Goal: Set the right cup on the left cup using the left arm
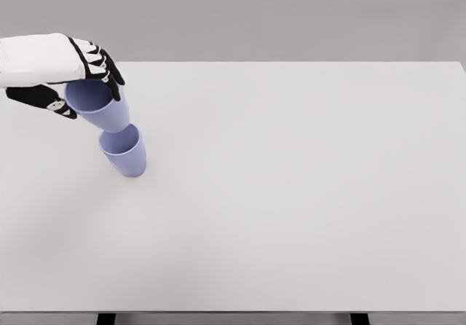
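Observation:
Two lavender cups are in the head view at the table's left. One cup (124, 151) stands upright on the table. The other cup (102, 109) hangs tilted just above it, its base close to the standing cup's rim; I cannot tell whether they touch. My left hand (84, 84) comes in from the left edge, its fingers curled around the raised cup's rim. The thumb sits on the near side and the other fingers on the far side.
The white table (291, 194) stretches wide to the right of the cups. Its front edge runs along the bottom of the picture, with dark legs showing below it. The grey wall lies behind the far edge.

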{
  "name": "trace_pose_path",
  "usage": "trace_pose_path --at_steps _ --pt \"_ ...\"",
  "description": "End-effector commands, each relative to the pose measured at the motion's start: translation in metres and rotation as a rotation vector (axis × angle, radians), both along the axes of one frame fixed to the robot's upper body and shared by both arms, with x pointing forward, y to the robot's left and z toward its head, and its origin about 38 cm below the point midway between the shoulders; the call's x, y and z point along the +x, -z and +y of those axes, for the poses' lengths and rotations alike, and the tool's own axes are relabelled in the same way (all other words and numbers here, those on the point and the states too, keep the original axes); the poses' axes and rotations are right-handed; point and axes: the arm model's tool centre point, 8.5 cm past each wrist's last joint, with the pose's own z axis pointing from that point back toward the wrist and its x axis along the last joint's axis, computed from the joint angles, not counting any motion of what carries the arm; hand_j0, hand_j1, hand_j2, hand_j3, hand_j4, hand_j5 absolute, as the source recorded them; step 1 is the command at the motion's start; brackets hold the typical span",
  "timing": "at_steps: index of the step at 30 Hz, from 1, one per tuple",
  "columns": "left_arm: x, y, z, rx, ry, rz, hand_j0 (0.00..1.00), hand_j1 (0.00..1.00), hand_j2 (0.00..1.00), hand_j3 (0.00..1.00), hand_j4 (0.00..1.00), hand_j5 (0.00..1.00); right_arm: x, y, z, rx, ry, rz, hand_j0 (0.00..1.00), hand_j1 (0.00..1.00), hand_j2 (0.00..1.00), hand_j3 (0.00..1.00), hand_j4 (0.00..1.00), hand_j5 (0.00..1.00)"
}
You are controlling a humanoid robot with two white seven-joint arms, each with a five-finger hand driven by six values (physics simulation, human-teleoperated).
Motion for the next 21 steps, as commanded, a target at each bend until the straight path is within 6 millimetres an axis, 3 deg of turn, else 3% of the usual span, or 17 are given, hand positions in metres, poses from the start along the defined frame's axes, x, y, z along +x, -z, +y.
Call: trace_pose_path --at_steps 1,21 --pt "-0.001 -0.001 0.001 -0.003 -0.005 0.002 0.53 0.53 0.53 0.53 0.53 0.53 0.0 0.0 0.0 0.001 -0.002 0.0 1.0 1.0 1.0 1.0 1.0 1.0" --pt "0.001 0.012 0.001 0.027 -0.025 0.043 0.53 0.53 0.53 0.53 0.53 0.53 0.0 0.0 0.0 0.001 -0.002 0.0 1.0 1.0 1.0 1.0 1.0 1.0"
